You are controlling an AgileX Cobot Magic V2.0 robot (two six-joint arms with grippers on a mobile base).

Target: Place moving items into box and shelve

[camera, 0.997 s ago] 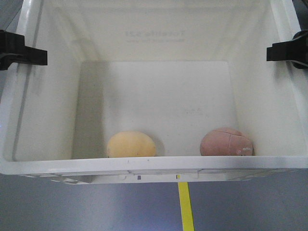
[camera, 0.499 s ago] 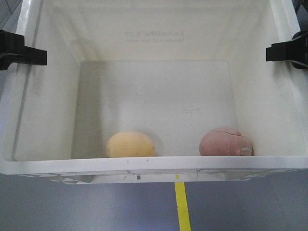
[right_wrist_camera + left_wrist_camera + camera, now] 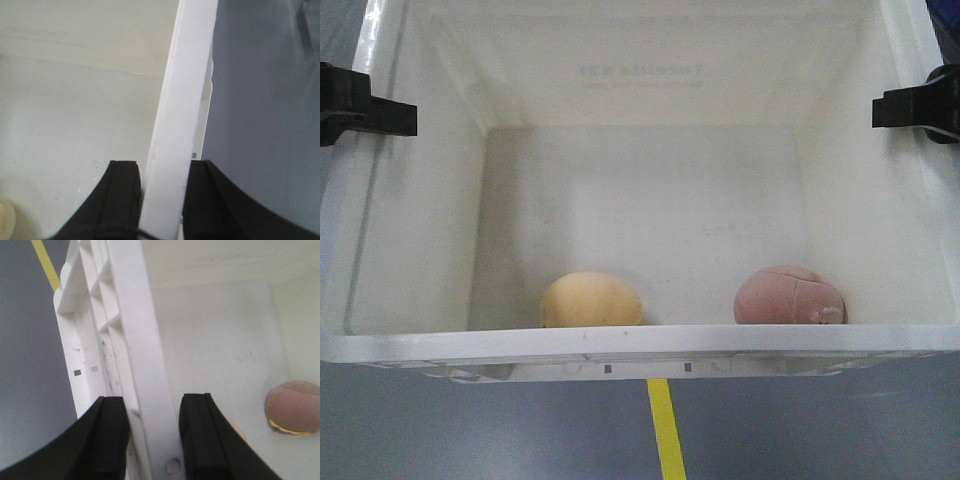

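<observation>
Front-facing view: both balls already lie inside the white box (image 3: 640, 343), against its near wall and low between the two hands. The yellow ball (image 3: 592, 300) sits nearer the left gripper (image 3: 152, 407), the pink ball (image 3: 790, 297) nearer the right gripper (image 3: 161, 172). Each gripper is clamped narrow on the box's side rim, one jaw inside the wall and one outside. Loading looks finished. What seems left is carrying the box over and shelving it.

Bare box (image 3: 640, 343) behind yellow ball (image 3: 591, 299), pink ball (image 3: 789, 296)
</observation>
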